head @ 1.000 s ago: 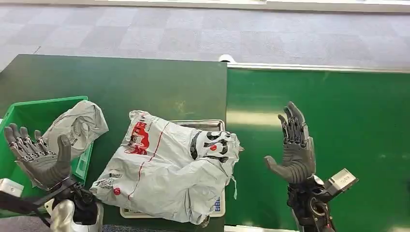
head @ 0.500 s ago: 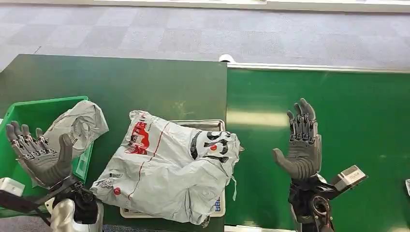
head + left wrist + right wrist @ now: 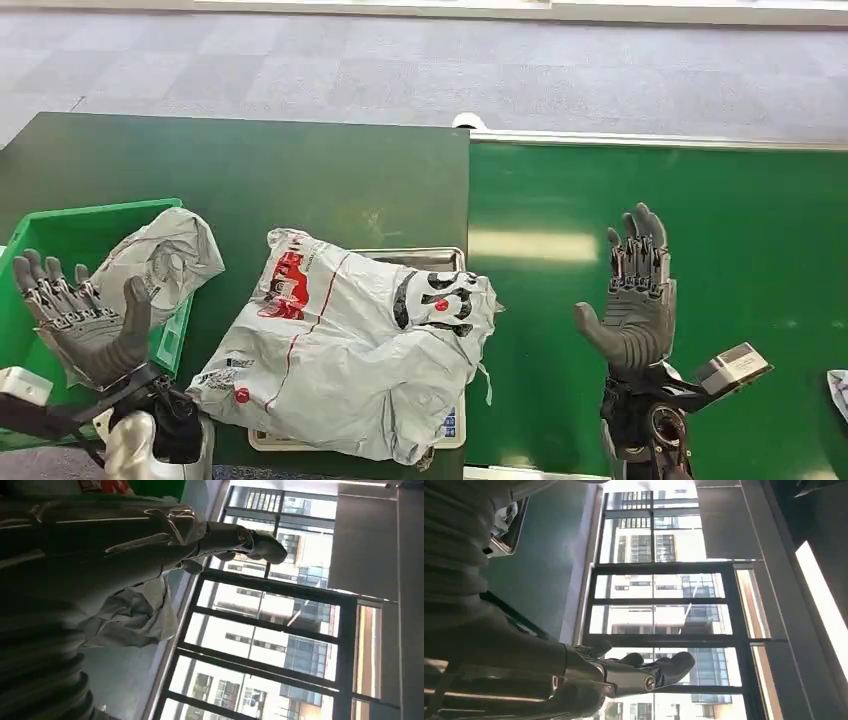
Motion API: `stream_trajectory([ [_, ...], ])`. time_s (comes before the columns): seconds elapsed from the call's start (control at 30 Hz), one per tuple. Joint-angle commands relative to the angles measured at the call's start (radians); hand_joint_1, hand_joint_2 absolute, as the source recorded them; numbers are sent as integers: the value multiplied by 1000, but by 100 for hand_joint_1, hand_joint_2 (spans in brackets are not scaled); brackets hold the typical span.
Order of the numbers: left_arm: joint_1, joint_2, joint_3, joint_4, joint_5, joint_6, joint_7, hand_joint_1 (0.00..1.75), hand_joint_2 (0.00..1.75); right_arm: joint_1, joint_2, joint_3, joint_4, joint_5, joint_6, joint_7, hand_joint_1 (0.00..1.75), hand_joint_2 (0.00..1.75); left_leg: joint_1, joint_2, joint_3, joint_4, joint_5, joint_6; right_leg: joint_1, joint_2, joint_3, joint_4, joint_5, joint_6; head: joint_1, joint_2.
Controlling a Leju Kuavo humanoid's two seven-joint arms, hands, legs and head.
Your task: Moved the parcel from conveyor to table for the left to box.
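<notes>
A large grey plastic parcel (image 3: 350, 345) with red and black print lies on a metal scale tray (image 3: 455, 425) at the table's near edge. Another grey parcel (image 3: 165, 260) leans out of the green box (image 3: 60, 235) at the left. My left hand (image 3: 85, 325) is raised beside that box, palm up, fingers spread, holding nothing. My right hand (image 3: 632, 300) stands upright over the green conveyor (image 3: 700, 220), fingers apart and empty, right of the big parcel. A further parcel's edge (image 3: 838, 385) shows at the far right of the belt.
The dark green table (image 3: 250, 170) meets the conveyor at a seam near the middle. Grey tiled floor (image 3: 400, 60) lies beyond. In the wrist views, tall windows (image 3: 280, 630) and a building outside appear behind my fingers (image 3: 664, 672).
My right hand has drifted to the right over the belt, staying spread. A parcel's edge has come into view at the far right. The left hand has barely moved.
</notes>
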Motion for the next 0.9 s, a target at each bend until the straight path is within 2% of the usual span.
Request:
stream_trajectory([
  [0.03,-15,188,-363,21,-165,2,1,0,175,-10,18,-58,40,24,5,27,0,175,1,-4,0,-3,3,2,2,-5,2,-3,1,-4,0,0],
  [0.07,-22,224,-433,38,-185,22,1,0,175,-16,20,-60,47,30,6,28,0,175,0,-4,-1,0,1,1,1,-4,0,0,0,-2,0,0],
  [0.17,-50,314,-588,155,-308,-35,1,0,175,-28,17,-61,59,42,17,35,0,175,0,-4,0,-2,3,1,0,-5,1,-2,1,-3,0,0],
  [0.27,-62,326,-647,234,-408,-90,1,0,175,-42,12,-63,76,49,27,41,0,175,-1,-3,2,-2,2,1,-1,-3,2,-1,0,-2,0,0],
  [0.3,-79,330,-691,317,-588,-180,83,0,175,-38,4,-65,81,52,34,43,0,175,0,-3,2,-5,4,2,1,-4,3,-4,3,-4,0,0],
  [0.33,-87,316,-700,380,-656,-251,110,0,175,-31,2,-72,83,56,46,42,0,175,0,-1,2,-3,2,2,0,-2,3,-3,2,-3,0,0],
  [0.43,-99,304,-705,445,-720,-285,96,0,175,-29,8,-82,84,63,58,41,0,175,-1,-2,4,-4,2,2,0,-3,4,-4,1,-2,0,0],
  [0.57,-99,298,-691,440,-735,-301,92,0,175,-25,14,-86,74,66,59,42,0,175,0,1,2,-1,0,1,0,0,2,-1,0,-1,1,0],
  [0.9,-113,313,-728,460,-798,-355,91,0,175,-22,20,-101,68,73,62,51,0,175,0,0,1,-1,0,1,0,0,2,-1,0,-1,0,0],
])
